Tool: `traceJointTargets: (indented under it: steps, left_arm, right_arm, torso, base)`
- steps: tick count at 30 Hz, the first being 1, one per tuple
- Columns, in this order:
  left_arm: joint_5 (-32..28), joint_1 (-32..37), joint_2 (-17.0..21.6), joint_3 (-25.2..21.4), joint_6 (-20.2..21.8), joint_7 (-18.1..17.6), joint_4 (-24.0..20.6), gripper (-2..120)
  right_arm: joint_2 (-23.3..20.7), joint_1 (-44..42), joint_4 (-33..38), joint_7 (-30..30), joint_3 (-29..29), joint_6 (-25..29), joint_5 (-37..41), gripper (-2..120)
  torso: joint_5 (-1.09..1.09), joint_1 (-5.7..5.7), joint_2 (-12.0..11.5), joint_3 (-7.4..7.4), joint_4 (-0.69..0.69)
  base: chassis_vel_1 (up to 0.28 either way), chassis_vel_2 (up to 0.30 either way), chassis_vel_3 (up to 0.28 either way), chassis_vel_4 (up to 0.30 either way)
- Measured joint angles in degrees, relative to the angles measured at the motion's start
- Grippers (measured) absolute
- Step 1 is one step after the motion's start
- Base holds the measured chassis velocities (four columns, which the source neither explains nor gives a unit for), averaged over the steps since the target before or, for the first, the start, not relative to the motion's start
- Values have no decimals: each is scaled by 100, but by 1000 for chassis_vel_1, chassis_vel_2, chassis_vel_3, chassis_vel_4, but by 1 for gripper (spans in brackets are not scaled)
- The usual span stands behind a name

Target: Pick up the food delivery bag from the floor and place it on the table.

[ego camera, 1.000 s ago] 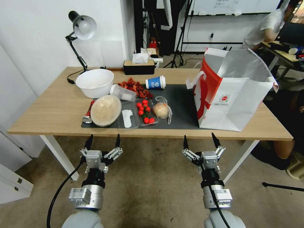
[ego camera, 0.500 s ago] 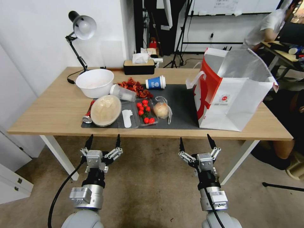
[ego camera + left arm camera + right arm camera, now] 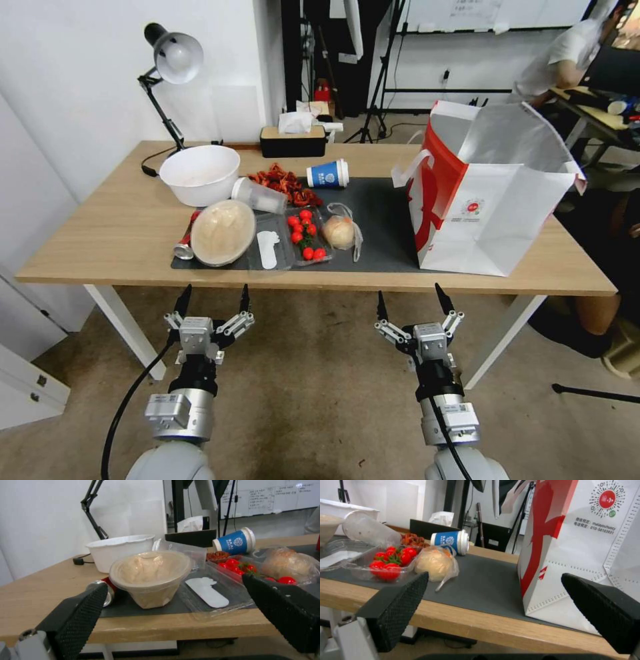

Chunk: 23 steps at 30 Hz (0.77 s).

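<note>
From the head camera, you can see the food delivery bag [image 3: 483,193] already standing upright on the table [image 3: 120,233], at the right-hand end of the dark grey mat [image 3: 383,220], its foil-lined mouth open. Short of the table's near edge, over the floor [image 3: 313,400], the left gripper [image 3: 212,298] and the right gripper [image 3: 408,301] both hang with fingers spread wide and nothing in them. Judged from this, the placing step looks done; what remains for you is only to keep both arms clear of the table edge.

In the left wrist view, the wide-open left gripper [image 3: 170,591] faces the near edge of the table, with a lidded tub [image 3: 150,576] on the mat right ahead.

In the right wrist view, the right gripper [image 3: 495,577] is equally open and empty, and the bag [image 3: 586,542] stands on the mat's far end, apart from both fingers. A bagged bun [image 3: 435,563] lies near it on the mat.
</note>
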Motion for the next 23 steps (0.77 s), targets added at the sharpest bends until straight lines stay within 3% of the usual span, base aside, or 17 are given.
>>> traceJointTargets:
  steps: [23]
  left_arm:
    - [8,4,3,-5,6,6,0,100]
  right_arm:
    - [-10,-22,21,6,-11,-25,24,100]
  torso:
    - [0,0,0,0,0]
  base:
    - [0,0,0,0]
